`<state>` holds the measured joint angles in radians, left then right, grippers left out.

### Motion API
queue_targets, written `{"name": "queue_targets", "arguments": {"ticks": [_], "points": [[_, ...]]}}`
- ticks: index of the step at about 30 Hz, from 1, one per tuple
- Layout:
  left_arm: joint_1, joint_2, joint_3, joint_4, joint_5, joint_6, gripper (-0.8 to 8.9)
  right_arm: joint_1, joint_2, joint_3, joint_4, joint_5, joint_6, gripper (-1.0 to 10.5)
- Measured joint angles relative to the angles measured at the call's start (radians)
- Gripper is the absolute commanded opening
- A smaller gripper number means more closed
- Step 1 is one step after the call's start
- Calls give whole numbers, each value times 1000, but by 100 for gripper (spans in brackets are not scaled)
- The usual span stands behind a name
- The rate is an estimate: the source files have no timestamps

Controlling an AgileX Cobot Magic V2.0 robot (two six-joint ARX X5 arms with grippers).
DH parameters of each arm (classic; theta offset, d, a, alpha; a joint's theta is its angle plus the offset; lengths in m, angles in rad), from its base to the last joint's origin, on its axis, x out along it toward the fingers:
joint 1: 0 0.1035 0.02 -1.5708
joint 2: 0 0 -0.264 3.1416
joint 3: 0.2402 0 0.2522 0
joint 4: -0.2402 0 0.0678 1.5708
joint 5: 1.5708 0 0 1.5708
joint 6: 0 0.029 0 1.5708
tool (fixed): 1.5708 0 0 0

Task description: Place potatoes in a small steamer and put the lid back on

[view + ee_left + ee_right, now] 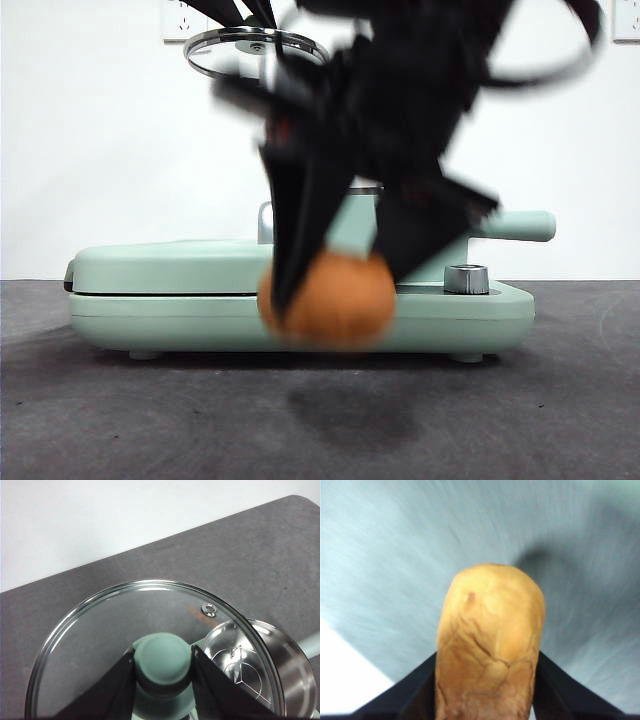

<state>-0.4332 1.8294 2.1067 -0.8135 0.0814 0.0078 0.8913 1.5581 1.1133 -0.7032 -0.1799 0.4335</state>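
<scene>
Hanging clear of the mat: potato (335,300), pinched betw. jaws of right gripper (340,285), in front of the griddle plate (160,285). Lid (150,640) held aloft by its knob (163,661), left gripper (163,667) clamped round it. Small steamer (280,670) sits open beneath lid's edge; handle (515,226) sticks out sideways.

Left claw (162,667) around lid (110,630) knob

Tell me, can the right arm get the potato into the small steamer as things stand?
Probably yes. The left tool holds the lid by its knob, up off the small steamer, whose steel inside shows open. The right tool grips the potato above the table, so its way looks free.
</scene>
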Motion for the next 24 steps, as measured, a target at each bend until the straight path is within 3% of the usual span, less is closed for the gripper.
{"name": "queue_targets", "arguments": {"ticks": [6,15,24], "points": [[0,0,0,0,0,0,15,-138,6,284,-197,0,-120,128],[0,0,0,-2,0,0,15,-381,188,671,-295,2,-252,128],[0,0,0,-6,0,0,15,-474,394,801,-311,-10,-307,129]]}}
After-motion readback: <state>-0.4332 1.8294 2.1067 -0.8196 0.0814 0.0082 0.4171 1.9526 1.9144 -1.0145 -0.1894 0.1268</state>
